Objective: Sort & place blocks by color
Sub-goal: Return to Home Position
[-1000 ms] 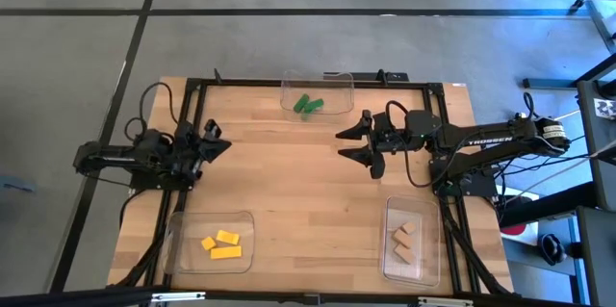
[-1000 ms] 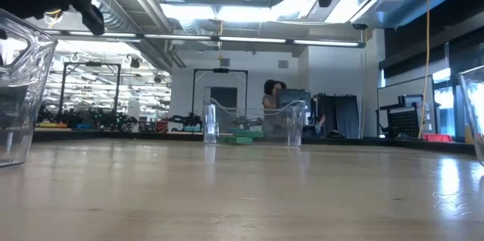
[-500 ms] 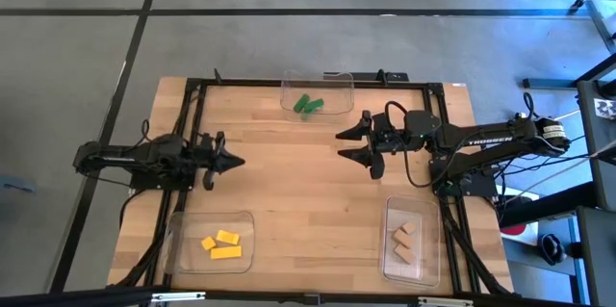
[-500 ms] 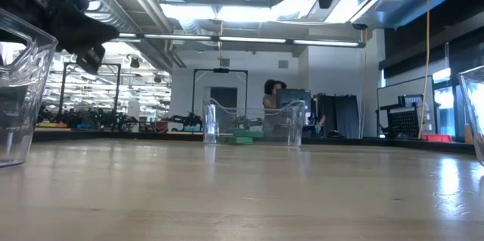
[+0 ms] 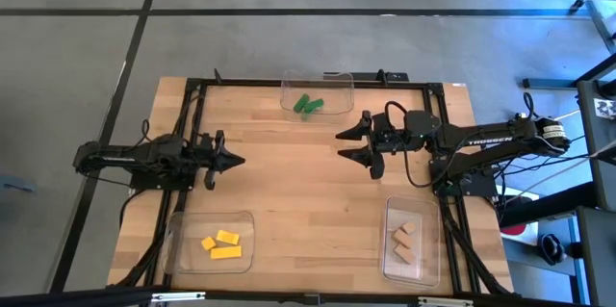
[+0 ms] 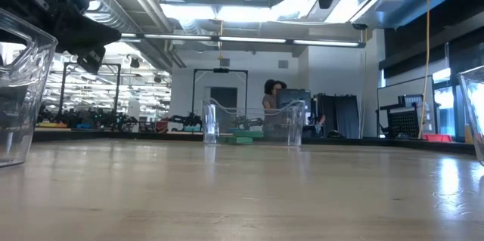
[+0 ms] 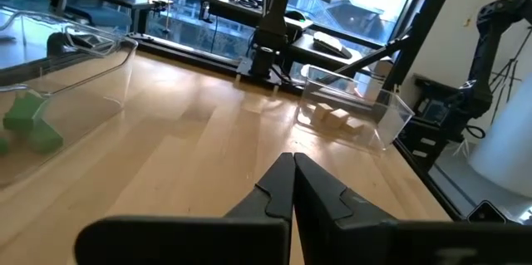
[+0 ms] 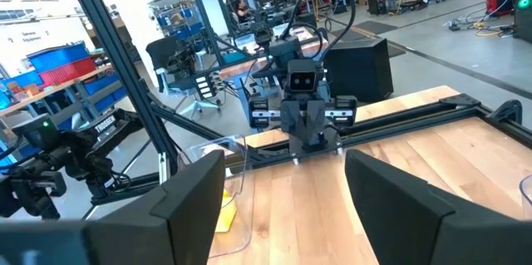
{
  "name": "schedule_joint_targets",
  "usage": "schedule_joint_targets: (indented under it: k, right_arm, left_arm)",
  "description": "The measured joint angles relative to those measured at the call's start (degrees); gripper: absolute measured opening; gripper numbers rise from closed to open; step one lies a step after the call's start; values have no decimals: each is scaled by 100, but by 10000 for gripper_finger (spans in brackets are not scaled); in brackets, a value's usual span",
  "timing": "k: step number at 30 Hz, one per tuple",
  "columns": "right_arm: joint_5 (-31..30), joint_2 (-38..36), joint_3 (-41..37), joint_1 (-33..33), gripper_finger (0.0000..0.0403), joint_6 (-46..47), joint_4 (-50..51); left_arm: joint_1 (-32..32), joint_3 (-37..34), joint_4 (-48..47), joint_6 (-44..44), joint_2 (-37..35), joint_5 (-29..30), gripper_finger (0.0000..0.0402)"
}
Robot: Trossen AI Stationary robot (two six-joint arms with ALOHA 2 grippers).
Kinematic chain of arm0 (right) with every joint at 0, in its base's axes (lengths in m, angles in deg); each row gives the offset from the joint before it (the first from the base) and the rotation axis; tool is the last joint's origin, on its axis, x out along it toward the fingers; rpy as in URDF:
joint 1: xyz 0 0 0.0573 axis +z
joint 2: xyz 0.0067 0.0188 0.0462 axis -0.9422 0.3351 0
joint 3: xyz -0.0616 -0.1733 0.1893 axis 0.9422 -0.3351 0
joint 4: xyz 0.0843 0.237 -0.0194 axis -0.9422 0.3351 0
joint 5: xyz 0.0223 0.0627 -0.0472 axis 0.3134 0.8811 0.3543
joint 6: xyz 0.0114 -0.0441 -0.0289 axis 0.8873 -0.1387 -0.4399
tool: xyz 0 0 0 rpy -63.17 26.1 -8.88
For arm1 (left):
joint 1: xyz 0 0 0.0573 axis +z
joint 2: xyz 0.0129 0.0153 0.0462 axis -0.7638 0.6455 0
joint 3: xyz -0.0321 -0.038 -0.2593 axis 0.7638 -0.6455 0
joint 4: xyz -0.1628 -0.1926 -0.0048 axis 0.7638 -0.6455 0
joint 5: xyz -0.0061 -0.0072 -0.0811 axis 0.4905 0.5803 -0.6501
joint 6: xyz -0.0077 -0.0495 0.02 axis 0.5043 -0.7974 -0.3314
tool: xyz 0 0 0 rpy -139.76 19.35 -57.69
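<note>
Since one second earlier, the left gripper [image 5: 234, 162] had rolled and kept its fingers together, its tip reaching farther toward the table's centre; the right gripper [image 5: 345, 143] had not shifted. Wooden table [image 5: 308, 201] was viewed from above, clock directions taken on it; left arm [image 5: 125, 161] lay across the 9 o'clock edge, gripper shut tight on nothing, above bare wood; right arm [image 5: 491, 141] entered from 3 o'clock, its gripper held near 2 o'clock with fingers spread apart and nothing between them. Three clear trays were noted: 12 o'clock tray [image 5: 337, 95], 7 o'clock tray [image 5: 188, 235], 5 o'clock tray [image 5: 404, 267]. Green blocks [image 5: 308, 105] lay clustered in the 12 o'clock tray; yellow blocks [image 5: 222, 243] lay in the 7 o'clock tray; tan blocks [image 5: 404, 240] lay in the 5 o'clock tray; both grippers were well apart from every block.
</note>
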Motion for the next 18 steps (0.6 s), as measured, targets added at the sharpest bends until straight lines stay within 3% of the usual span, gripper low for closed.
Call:
schedule_joint_targets:
  k: [6, 13, 18]
  right_arm:
    - [0, 0, 1, 1, 252, -22, -2]
    - [-2, 0, 0, -5, 252, -1038, -44]
    - [-2, 0, 0, -5, 252, -992, -41]
  left_arm:
    - [0, 0, 2, 0, 0, 0, 0]
    - [0, 0, 5, 0, 0, 2, 0]
    - [0, 0, 7, 0, 0, 2, 0]
